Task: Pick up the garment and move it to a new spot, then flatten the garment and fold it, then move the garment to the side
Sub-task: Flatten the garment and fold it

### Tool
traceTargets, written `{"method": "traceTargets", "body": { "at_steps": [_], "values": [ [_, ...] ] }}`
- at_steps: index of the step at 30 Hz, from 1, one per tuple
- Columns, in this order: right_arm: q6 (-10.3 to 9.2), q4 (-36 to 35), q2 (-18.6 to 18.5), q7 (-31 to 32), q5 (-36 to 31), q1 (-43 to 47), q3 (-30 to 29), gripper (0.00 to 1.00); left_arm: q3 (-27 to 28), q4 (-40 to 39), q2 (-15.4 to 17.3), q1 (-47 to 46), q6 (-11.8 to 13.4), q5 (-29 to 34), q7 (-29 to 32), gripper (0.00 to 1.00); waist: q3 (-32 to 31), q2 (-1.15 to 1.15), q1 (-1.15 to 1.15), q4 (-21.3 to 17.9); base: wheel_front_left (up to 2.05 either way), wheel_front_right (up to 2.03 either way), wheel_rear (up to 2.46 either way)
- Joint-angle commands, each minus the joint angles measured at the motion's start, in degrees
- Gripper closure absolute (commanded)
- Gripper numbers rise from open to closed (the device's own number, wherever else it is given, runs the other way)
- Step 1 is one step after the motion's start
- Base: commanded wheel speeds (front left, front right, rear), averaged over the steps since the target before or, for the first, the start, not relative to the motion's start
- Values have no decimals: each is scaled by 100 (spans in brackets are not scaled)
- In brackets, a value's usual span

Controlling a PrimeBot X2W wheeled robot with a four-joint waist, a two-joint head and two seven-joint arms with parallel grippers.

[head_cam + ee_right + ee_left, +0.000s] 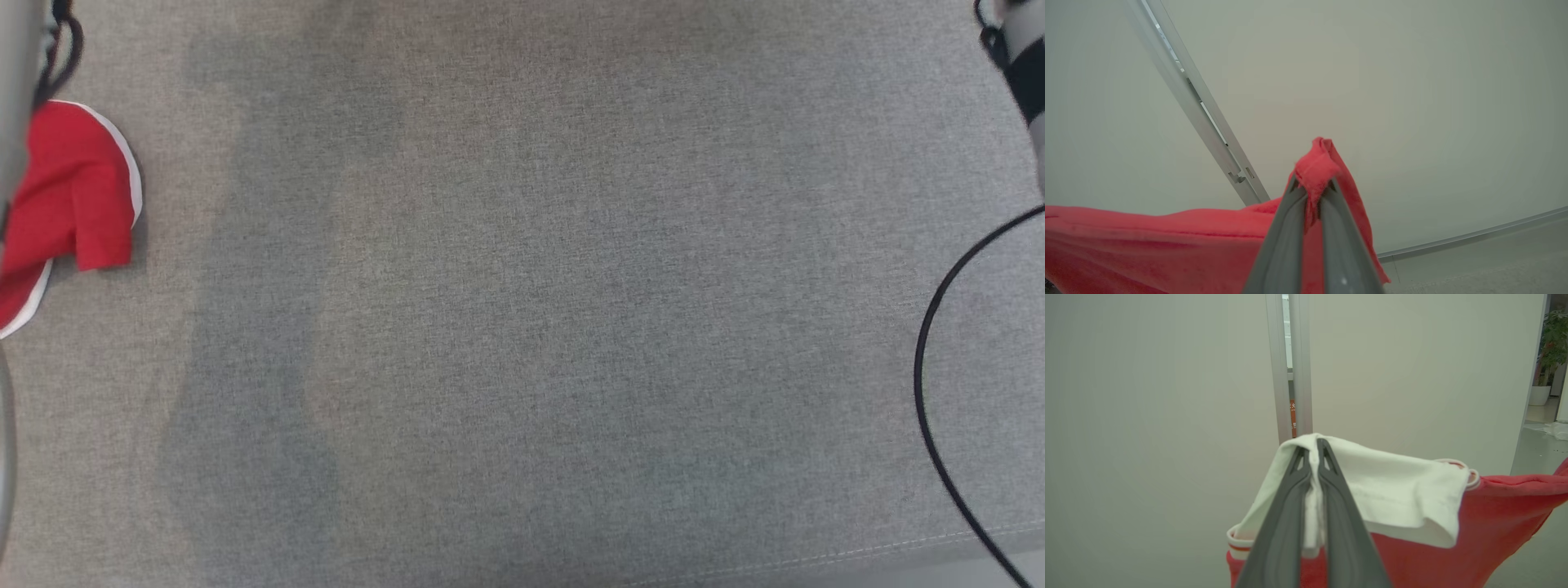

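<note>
Above a grey fabric counter (522, 327), the red garment (73, 196) is held up in the air, left fingers (1286, 514) clamped on its white trim (1396, 490), right fingers (1284, 232) pinching red cloth, likely stretching it for flattening.

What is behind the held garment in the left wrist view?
A pale wall with a metal post stands behind the garment; the post's lower part is covered by cloth.

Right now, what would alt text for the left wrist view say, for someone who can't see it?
The left gripper pinches the white edge of a red garment between its two dark fingers, held up before a pale wall. A potted plant stands at the far right.
</note>
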Motion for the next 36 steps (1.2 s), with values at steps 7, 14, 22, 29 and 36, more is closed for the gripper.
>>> {"method": "traceTargets", "body": {
  "at_steps": [7,14,22,29,36],
  "values": [
    [-8,-1157,-240,-124,718,2082,392,100,985,-1833,264,2797,584,295,-18,100,-587,0,0,-112,0,0,0],
    [-8,-2158,-505,-205,1148,3945,531,100,1647,-3532,113,5500,1099,588,-19,100,-1005,0,0,-89,0,0,0],
    [-9,-2788,-590,-250,1337,5914,114,100,2195,-4511,-454,7933,1304,779,-20,100,-1509,0,0,44,0,0,0],
    [-10,-3161,-545,-246,1094,7363,-643,100,2190,-4517,-890,9159,1090,1011,-21,100,-1878,0,0,240,0,0,0],
    [-9,-3554,-397,-239,635,8427,-1131,100,2016,-4170,-987,9702,863,1356,-21,100,-2134,0,0,310,0,0,0]
  ]
}}
